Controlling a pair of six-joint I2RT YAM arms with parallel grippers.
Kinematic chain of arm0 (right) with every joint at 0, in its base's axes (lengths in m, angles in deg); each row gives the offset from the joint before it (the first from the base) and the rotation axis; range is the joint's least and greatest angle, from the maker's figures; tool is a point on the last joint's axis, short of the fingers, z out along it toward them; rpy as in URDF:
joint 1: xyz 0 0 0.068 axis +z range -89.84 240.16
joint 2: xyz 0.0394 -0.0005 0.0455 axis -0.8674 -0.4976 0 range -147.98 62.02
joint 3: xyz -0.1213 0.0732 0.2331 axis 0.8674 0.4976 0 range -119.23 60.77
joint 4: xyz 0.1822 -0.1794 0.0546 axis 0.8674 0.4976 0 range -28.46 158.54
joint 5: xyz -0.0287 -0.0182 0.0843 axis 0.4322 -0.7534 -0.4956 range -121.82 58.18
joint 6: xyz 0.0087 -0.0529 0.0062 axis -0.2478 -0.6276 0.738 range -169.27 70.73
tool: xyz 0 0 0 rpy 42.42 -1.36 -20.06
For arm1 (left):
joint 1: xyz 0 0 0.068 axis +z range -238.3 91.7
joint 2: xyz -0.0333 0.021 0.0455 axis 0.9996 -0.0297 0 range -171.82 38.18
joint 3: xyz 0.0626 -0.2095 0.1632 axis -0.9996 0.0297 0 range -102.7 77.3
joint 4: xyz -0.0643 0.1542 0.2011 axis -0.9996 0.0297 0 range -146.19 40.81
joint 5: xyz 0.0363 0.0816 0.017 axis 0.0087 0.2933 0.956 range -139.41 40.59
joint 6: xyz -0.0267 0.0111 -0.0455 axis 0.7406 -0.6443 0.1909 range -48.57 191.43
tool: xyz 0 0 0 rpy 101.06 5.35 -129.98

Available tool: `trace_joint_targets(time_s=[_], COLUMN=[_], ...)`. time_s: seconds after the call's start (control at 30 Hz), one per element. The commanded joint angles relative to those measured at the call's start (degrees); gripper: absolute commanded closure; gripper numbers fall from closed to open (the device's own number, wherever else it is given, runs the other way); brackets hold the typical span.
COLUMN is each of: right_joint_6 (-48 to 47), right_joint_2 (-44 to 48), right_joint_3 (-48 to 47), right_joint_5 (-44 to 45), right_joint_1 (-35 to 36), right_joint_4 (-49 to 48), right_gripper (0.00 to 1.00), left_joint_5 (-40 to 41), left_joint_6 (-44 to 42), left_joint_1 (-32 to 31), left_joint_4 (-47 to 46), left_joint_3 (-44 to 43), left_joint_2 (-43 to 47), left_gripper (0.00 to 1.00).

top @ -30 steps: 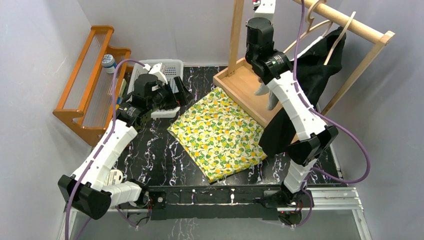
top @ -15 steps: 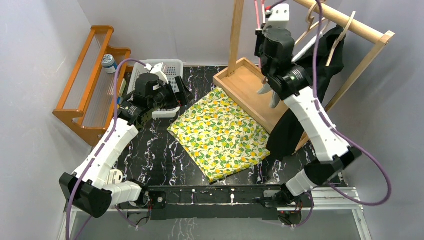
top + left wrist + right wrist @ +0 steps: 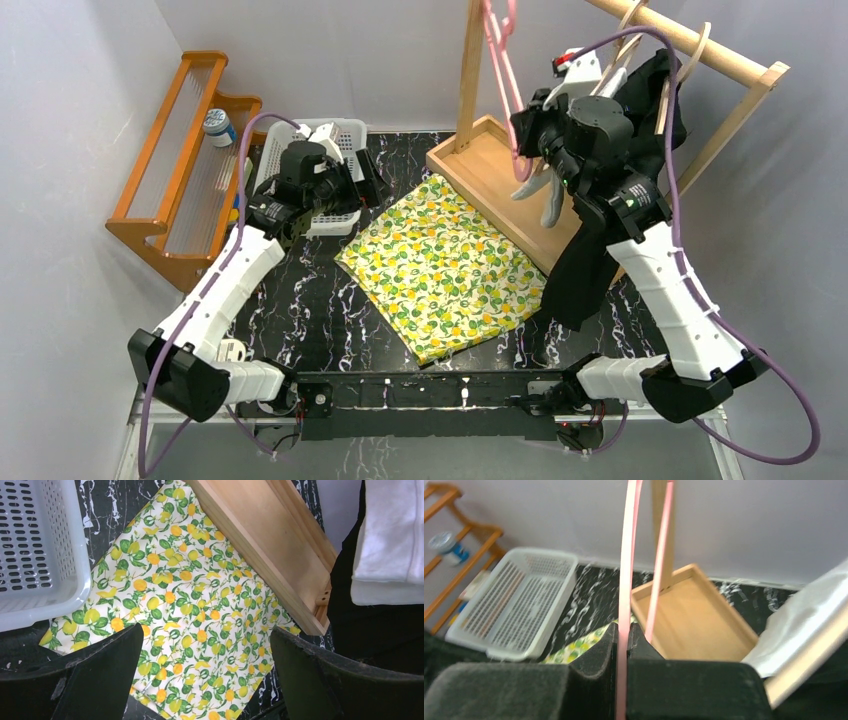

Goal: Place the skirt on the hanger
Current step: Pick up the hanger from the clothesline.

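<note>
Basket [image 3: 347, 138] and wooden tray [image 3: 482, 165] flank the skirt's [image 3: 440, 265] far end

a black tabletop [image 3: 310, 300] veined with white marbling sits in a booth closed in by plain pale grey walls [image 3: 60, 200] at left, back and right. an orange wooden rack [image 3: 185, 160] stands along the left wall, a white perforated basket [image 3: 340, 123] just beside it. at back right is a light wooden clothes stand [image 3: 472, 70], its tray base [image 3: 485, 165] on the table, its rail [image 3: 720, 50] overhead. the light is soft and even.
</note>
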Motion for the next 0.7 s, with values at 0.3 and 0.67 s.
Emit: trace_joint_targets(time_s=[0.3,0.67], right_joint_6=[6.98,12.34], right_joint_2=[5.0,5.9], right_joint_3=[12.67,23.09], right_joint_5=[-33.48,-35.53], right_joint_1=[0.26,6.78], right_joint_4=[-2.34,-6.9], right_gripper=[1.0,1.0], left_joint_5=[-2.05,-0.4], left_joint_6=[7.5,13.52], left_joint_1=[1.63,1.96], left_joint_4=[-5.25,-4.13], left_joint_3=[-5.08,-4.97], left_joint_2=[4.5,8.04], left_gripper=[0.02,0.02])
